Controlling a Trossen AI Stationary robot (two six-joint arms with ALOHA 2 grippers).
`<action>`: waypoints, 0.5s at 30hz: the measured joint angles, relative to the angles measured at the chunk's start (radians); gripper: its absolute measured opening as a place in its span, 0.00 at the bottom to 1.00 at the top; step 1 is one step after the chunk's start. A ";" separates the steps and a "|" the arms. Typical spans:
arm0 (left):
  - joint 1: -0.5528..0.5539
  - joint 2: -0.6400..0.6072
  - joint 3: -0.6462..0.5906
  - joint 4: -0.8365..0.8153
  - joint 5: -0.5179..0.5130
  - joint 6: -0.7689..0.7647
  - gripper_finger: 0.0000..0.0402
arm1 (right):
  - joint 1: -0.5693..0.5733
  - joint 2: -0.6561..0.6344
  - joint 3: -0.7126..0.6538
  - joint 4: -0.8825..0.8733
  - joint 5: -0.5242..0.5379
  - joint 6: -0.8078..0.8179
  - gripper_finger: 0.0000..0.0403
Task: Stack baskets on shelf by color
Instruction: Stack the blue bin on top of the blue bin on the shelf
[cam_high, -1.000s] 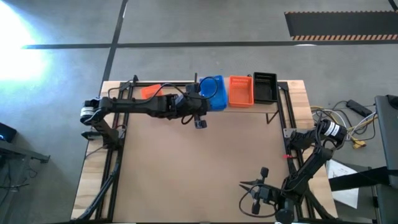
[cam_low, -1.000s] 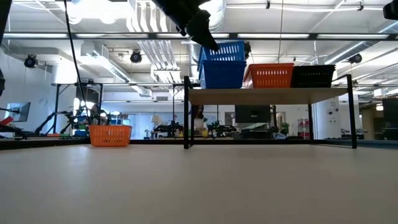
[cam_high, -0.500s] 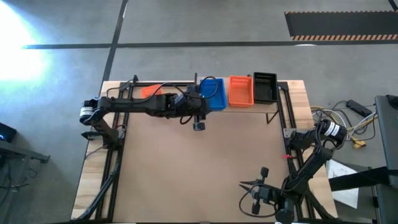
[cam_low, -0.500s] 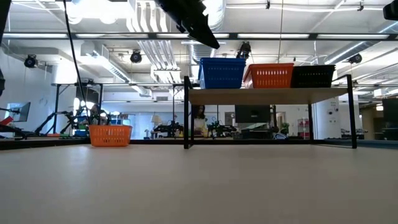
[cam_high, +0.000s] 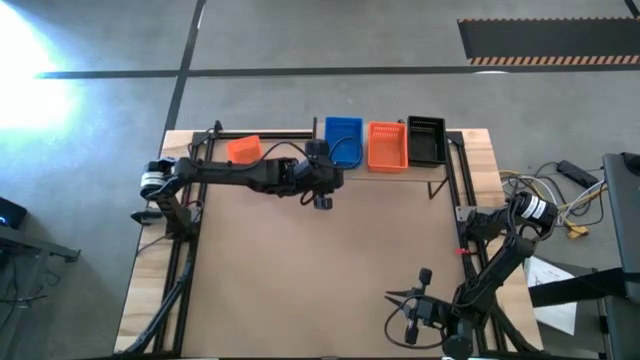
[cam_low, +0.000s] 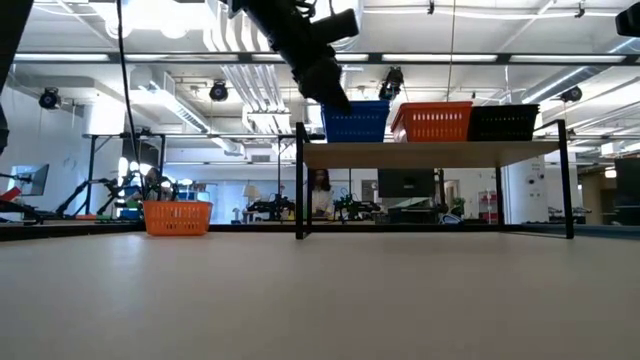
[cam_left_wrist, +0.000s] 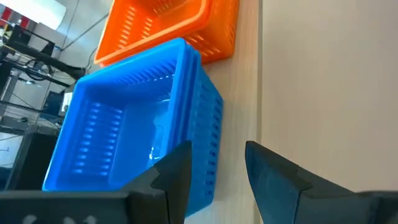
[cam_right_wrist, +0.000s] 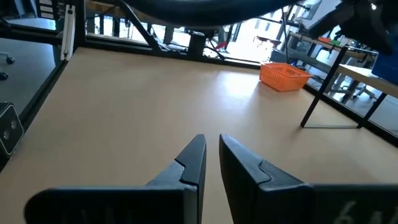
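The bench (cam_high: 300, 270) has the shelf (cam_high: 425, 175) along its far edge, near the far right corner. On it sit the blue baskets (cam_high: 343, 139), the orange basket (cam_high: 387, 146) and the black basket (cam_high: 427, 140) in a row, blue at the shelf's left end. One loose orange basket (cam_high: 243, 150) sits by the bench's far left corner. Left gripper (cam_high: 322, 196) hangs just in front of the blue ones, jaws parted, holding nothing. Right gripper (cam_high: 398, 303) is parked at the near right edge, fingers nearly closed, nothing between them.
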 joint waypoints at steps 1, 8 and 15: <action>0.000 0.000 0.000 -0.002 0.000 0.000 0.33 | 0.000 0.000 0.000 0.000 0.000 0.003 0.09; -0.030 -0.016 0.023 0.029 -0.027 -0.056 0.34 | 0.000 0.007 -0.002 -0.001 -0.001 0.004 0.09; 0.035 -0.018 0.065 0.039 0.076 -0.095 0.34 | 0.000 0.007 -0.003 0.001 -0.001 0.011 0.09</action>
